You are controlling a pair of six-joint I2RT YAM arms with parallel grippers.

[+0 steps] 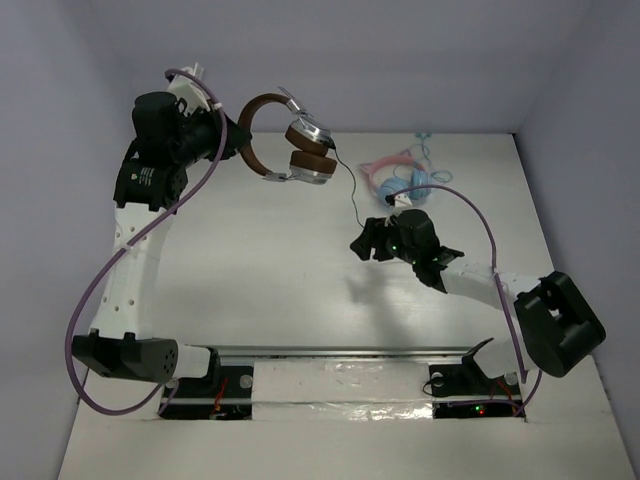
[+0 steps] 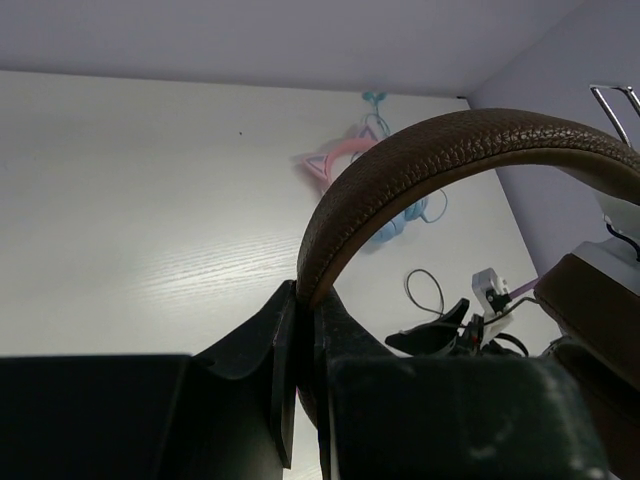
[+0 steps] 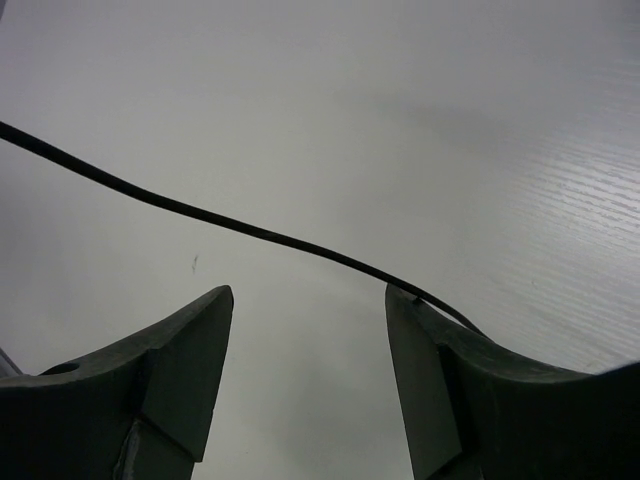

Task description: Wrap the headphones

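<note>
The headphones (image 1: 300,150) have a brown headband (image 2: 430,160) and silver-and-brown earcups, and hang in the air at the back left. My left gripper (image 1: 238,136) is shut on the headband; in the left wrist view the jaws (image 2: 305,315) pinch the band near its middle. The thin dark cable (image 1: 352,195) hangs from the earcups toward my right gripper (image 1: 362,243). In the right wrist view that gripper (image 3: 310,295) is open. The cable (image 3: 250,232) crosses just past its fingertips and touches the right finger (image 3: 420,330).
Smaller pink-and-light-blue headphones (image 1: 400,175) lie at the back right of the white table (image 1: 260,280); they also show in the left wrist view (image 2: 345,155). Grey walls close off the back and both sides.
</note>
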